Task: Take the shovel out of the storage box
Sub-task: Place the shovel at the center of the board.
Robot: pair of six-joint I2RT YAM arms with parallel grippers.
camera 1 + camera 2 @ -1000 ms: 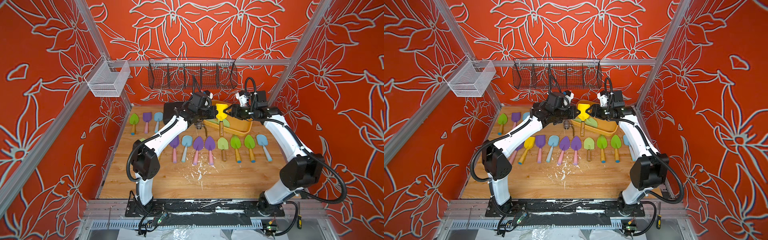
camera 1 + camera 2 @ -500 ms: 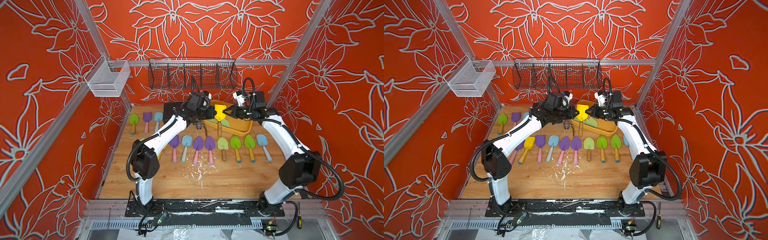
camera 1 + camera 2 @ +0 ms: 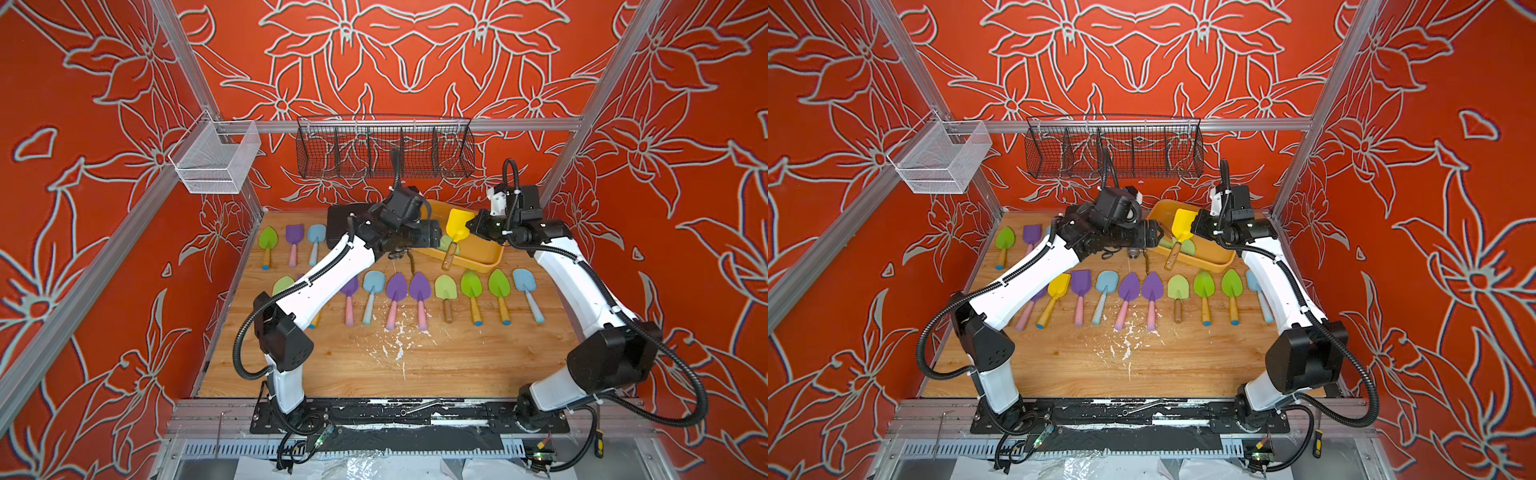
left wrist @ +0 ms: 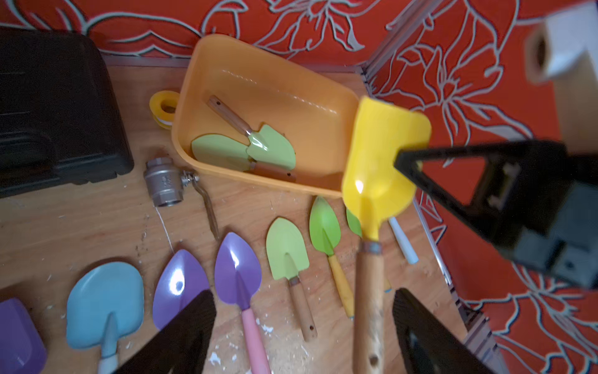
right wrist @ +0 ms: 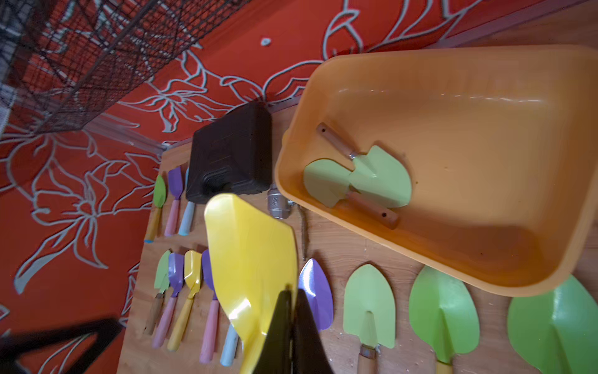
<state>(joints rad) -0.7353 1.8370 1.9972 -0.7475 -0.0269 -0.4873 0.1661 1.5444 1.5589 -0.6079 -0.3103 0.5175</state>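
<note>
Your wooden tabletop (image 3: pixel 415 365) carries the yellow-orange storage box (image 3: pixel 478 249) at the far right, with the black tool case (image 4: pixel 55 113) to its left and rows of coloured shovels (image 3: pixel 419 286) laid out nearer you. Both arms meet over the box's left end. The right gripper (image 5: pixel 291 291) has its jaws pressed together on the edge of the yellow shovel (image 4: pixel 378 155), pinching only the thin blade. The shovel hangs in the air above the box's near side, blade up and wooden handle slanting down toward you. The left gripper (image 4: pixel 302 301) has its jaws well apart, one on either side of that handle without clamping it. Two pale green shovels (image 4: pixel 271 147) lie overlapped on the box floor. The lift-out looks almost done. Next, take the shovel with the left gripper and let go of the blade with the right, going gently, since an edge pinch may let it swivel.
</note>
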